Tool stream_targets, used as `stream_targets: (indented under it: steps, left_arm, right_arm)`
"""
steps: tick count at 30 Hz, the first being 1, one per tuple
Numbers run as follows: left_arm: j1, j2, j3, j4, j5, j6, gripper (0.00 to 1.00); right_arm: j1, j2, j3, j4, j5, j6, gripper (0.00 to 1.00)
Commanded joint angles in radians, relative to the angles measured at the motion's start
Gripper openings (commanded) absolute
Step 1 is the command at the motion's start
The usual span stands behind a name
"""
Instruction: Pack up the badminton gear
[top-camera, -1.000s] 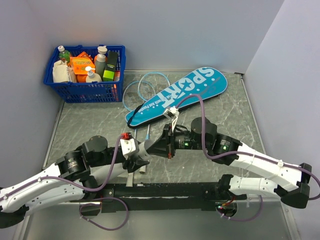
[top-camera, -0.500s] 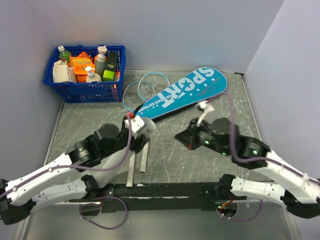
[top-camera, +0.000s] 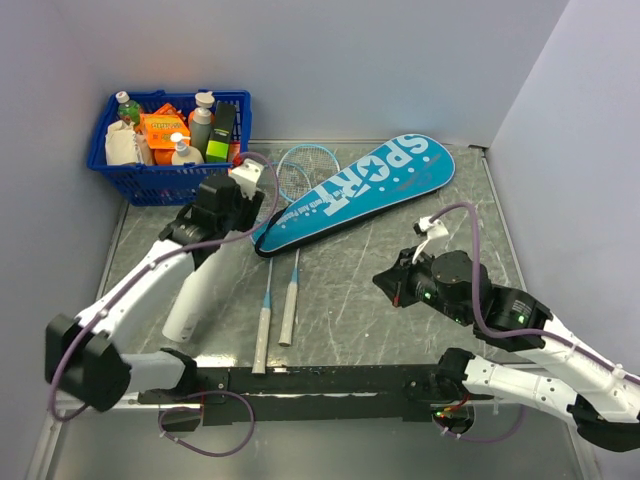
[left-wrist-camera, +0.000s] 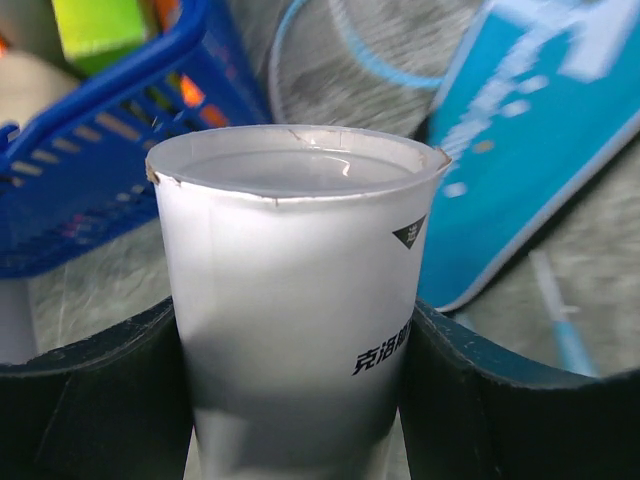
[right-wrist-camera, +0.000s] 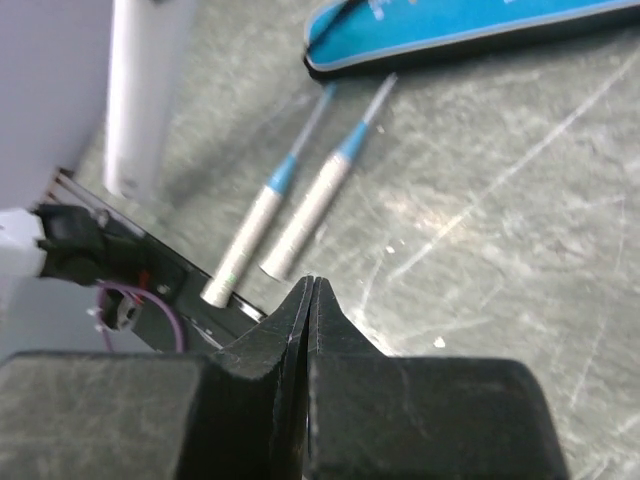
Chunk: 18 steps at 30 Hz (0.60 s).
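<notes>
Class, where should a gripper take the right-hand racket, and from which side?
Take the right-hand racket by its grey-white handle, from above: it lies flat, the handle bare and apart from the other's, while the head is partly under the teal bag.

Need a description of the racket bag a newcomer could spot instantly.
On the grey marbled table, look right of the blue plastic basket at the far left corner. A long teal racket-shaped bag lies diagonally there, across two light-blue-framed rackets. Unlike those thin strung hoops and grey-white handles, it is one solid teal panel printed "SPORT" in white.
</notes>
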Motion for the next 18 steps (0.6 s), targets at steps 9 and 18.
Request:
stream_targets:
  steps: [9,18]
  left_arm:
    - [0.289,0.279,-0.031,0.137,-0.168,0.007,0.01]
    - [0.385,0.403,-0.056,0.16,-0.245,-0.059,0.96]
  right_arm:
    - [-0.008,-0.039,-0.101,0.033,-0.066,0.001,0.0]
    - [-0.009,-0.095,-0.177,0.055,-0.103,0.03,0.28]
